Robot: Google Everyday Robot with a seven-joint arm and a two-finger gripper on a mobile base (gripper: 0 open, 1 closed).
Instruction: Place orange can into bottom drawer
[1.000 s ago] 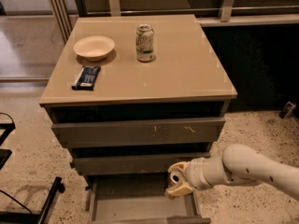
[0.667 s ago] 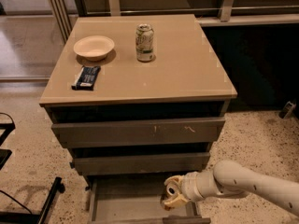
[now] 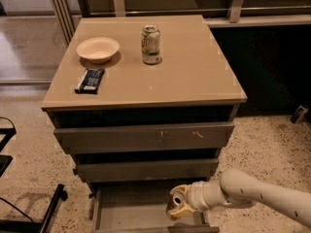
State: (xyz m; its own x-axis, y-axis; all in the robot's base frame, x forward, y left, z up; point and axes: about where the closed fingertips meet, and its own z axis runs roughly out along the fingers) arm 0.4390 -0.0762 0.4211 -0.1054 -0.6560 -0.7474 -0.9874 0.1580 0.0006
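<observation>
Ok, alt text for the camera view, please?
The pincer holds the orange can over the right side of the open bottom drawer. On the cabinet top sit a bowl, a white-green can and a dark packet.

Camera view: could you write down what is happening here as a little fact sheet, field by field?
Gripper: the gripper is low at the cabinet's front right, closed around the orange can
Orange can: the orange can is held tilted over the right part of the bottom drawer
Bottom drawer: the bottom drawer is pulled open, grey floor showing
Cabinet top: the cabinet top carries an upright white-and-green can, a cream bowl and a dark packet lying flat
Task status: can not yet released
</observation>
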